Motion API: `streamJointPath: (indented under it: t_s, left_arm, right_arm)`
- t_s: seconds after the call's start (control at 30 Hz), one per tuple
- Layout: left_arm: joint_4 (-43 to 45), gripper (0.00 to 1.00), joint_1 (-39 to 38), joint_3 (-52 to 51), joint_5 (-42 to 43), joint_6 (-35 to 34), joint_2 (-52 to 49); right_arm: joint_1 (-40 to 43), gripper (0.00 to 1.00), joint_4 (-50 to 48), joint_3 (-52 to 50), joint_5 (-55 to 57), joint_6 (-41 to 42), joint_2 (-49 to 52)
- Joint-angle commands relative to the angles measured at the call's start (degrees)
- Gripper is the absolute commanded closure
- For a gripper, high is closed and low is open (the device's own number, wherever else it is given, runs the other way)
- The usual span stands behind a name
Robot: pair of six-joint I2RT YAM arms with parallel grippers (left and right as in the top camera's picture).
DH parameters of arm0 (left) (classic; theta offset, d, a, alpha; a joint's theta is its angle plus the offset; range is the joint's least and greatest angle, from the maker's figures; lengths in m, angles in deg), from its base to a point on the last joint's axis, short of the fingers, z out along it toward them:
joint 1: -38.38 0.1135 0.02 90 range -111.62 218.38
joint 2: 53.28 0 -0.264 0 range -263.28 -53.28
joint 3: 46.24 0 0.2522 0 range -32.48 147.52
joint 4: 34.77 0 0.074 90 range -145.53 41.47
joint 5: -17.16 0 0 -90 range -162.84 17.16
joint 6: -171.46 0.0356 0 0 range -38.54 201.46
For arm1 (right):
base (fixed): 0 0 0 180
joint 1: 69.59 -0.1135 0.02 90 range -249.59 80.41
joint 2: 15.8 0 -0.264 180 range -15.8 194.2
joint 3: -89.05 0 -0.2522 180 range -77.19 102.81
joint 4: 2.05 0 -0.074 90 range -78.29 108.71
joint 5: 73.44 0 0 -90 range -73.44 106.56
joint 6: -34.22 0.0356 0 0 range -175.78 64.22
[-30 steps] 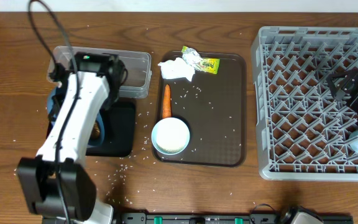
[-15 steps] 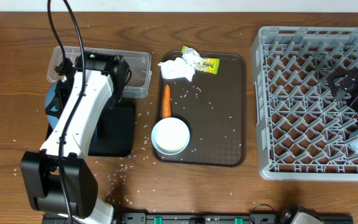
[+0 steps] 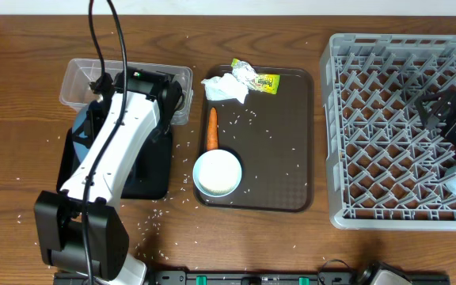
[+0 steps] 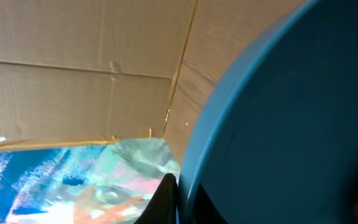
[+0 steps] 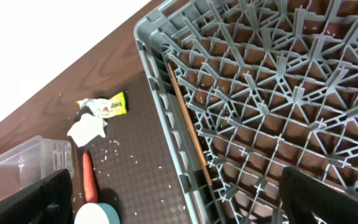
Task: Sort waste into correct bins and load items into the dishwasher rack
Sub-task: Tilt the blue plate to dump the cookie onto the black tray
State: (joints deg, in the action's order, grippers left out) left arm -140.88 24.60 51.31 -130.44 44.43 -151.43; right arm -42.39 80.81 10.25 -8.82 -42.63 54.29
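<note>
Left gripper [image 4: 178, 200]: pinching the rim of the dark-blue plate [image 4: 291, 112]. I see one dark finger [image 4: 165, 198] flat against the rim's outer face. The other finger is against the plate's inner face.
Plate position: tilted up on edge and filling the wrist view to the right of that finger. From overhead only a blue sliver shows, on the outer side of the left arm.
Black tub [image 3: 155, 170]: directly under the left arm, below the gripper.
Clear tub [image 3: 81, 75]: just beyond the left gripper, its near edge against the black tub.
Right gripper [image 5: 176, 179]: fingers spread wide with nothing between them, hovering over the grey rack [image 3: 370, 63].
Brown tray [image 3: 283, 158]: between the two grippers, just inward of the left one.
On the tray, far end: white tissue [image 3: 226, 89] touching the yellow-green wrapper [image 3: 260, 80].
On the tray, nearer the left gripper: carrot [image 3: 212, 129] lying lengthwise, its near tip at the white bowl [image 3: 217, 172].
Rice grains [image 3: 240, 119]: loose on the tray and across the table [image 3: 291, 24] around the left arm's base.
</note>
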Motion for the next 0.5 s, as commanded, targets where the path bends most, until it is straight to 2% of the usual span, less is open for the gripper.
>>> streamJointPath:
  t_s: [0.0, 0.07, 0.1, 0.17, 0.2, 0.3, 0.4, 0.47]
  left_arm:
    - [-4.46, 0.94, -0.44, -0.33, -3.52, 0.09, 1.92]
    - [-4.46, 0.94, -0.28, -0.31, -7.58, 0.85, 1.95]
    - [-4.46, 0.94, -0.31, -0.31, -5.97, 0.72, 2.10]
    - [-3.45, 0.94, -0.39, -0.70, 5.42, -3.61, 1.95]
    - [-3.15, 0.94, -0.39, -1.77, 9.33, -3.69, 1.92]
    - [-4.52, 0.94, -0.57, -5.29, -3.13, -0.74, 1.99]
    - [-4.48, 0.94, -0.13, -4.79, -2.10, -2.86, 2.03]
    - [-4.50, 0.94, -0.46, -4.79, -2.80, -0.74, 2.03]
  right_arm:
    - [-0.61, 0.01, 0.00, 0.20, 0.52, -0.59, -0.11]
    - [-0.61, 0.01, -0.13, 0.20, 0.52, -0.55, -0.11]
    - [-0.61, 0.01, -0.44, 0.20, 0.48, -0.52, -0.11]
    - [-0.61, 0.01, -0.61, 0.20, 0.33, -0.55, -0.11]
    - [-0.61, 0.01, -0.46, 0.20, 0.37, -0.61, -0.11]
    - [-0.61, 0.01, -0.15, 0.20, 0.52, -0.57, -0.11]
    - [-0.61, 0.01, -1.57, 0.20, 0.50, -0.55, -0.11]
    - [-0.61, 0.01, -1.64, 0.20, 0.52, -0.57, -0.11]
